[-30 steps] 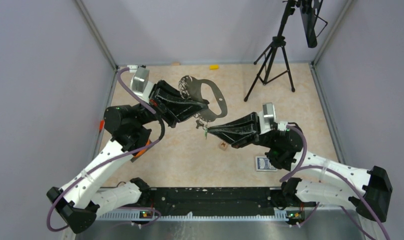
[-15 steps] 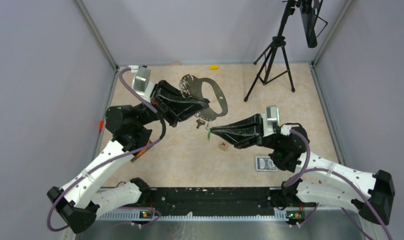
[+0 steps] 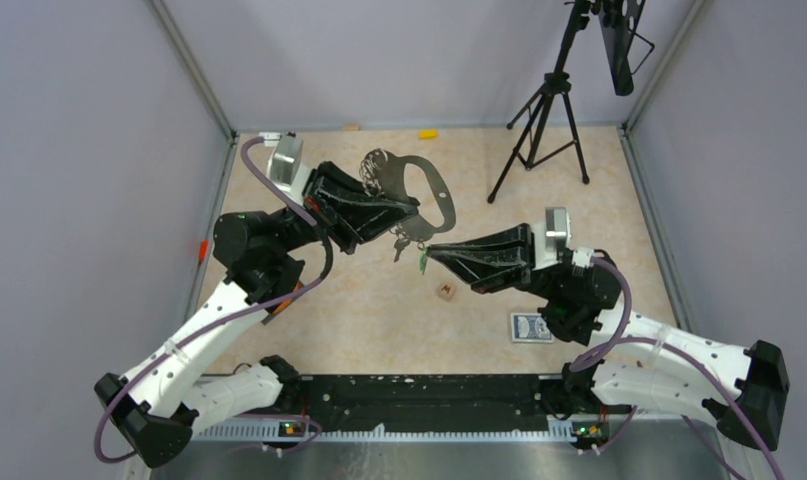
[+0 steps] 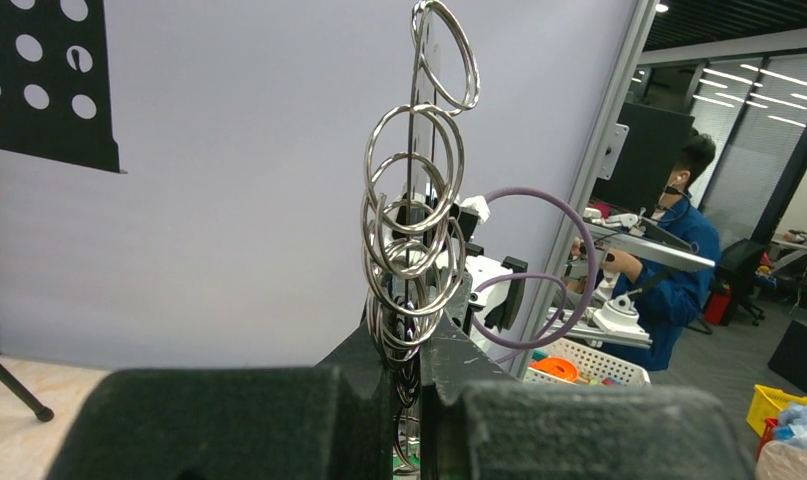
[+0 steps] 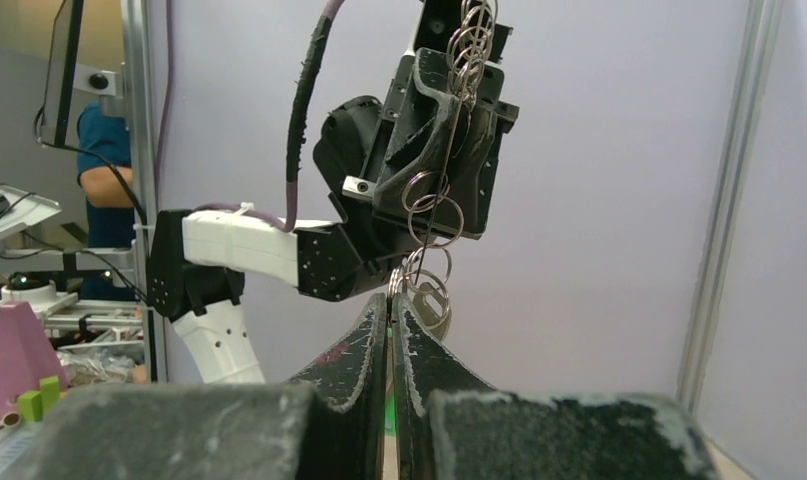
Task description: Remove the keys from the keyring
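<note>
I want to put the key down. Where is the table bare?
Bare table lies between the left arm and the brown cube, and between the tripod and the right arm. It's crowded where the left hand, right hand and keyring meet.

From the left, the left claw [image 3: 411, 210] reaches over the middle of the pale stone-patterned bench [image 3: 379, 320]. It clamps the large flat grey D-shaped metal keyring [image 3: 441, 203], which is held up off the bench and juts toward the far side. The small dark metal keys [image 3: 401, 244] hang just under it, between the two claws. From the right, the right claw [image 3: 429, 256] pinches the green-headed key [image 3: 422, 263], just right of the others. A small brown cube [image 3: 445, 291] sits on the bench on the near side of that tip. A blue patterned card box [image 3: 527, 328] lies nearer still, beside the right arm. A black tripod [image 3: 544, 110] stands far right, and a small yellow block [image 3: 428, 133] lies at the far edge, behind the keyring.
</note>
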You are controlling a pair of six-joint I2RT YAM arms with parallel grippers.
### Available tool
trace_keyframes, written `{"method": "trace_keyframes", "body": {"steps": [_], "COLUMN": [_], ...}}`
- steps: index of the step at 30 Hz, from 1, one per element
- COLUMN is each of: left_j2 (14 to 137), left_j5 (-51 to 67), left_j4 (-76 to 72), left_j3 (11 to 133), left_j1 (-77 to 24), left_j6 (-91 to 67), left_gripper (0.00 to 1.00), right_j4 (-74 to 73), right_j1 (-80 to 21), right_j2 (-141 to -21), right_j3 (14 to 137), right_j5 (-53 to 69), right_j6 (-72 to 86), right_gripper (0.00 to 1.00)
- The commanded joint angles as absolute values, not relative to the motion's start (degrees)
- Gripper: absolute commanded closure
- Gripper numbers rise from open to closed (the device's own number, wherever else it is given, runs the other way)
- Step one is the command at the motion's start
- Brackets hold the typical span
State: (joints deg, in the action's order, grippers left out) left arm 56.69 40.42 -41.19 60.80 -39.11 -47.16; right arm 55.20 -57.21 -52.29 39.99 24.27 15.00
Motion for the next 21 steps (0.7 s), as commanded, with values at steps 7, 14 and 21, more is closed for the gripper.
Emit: {"method": "trace_keyframes", "body": {"steps": [7,14,21], "left_j2": [52.9,53.5,53.6], "left_j5": [35.2,35.4,35.8], "left_j4": [-47.6,-48.4,-49.0], "left_j3": [57.0,57.0,57.0], "left_j1": [-39.3,-39.3,-39.3], "left_j6": [-44.6,-44.9,-45.0], "left_gripper": [1.00,1.00,1.00], "right_j4": [54.5,53.0,52.0], "right_j1": [-56.8,-56.8,-56.8], "right_j2": [-52.0,-53.9,-55.2], "right_j3": [40.8,41.5,42.1], "right_j5": [22.5,24.1,23.3], "right_j6": [17.3,19.7,21.8], "right_gripper": [1.00,1.00,1.00]}}
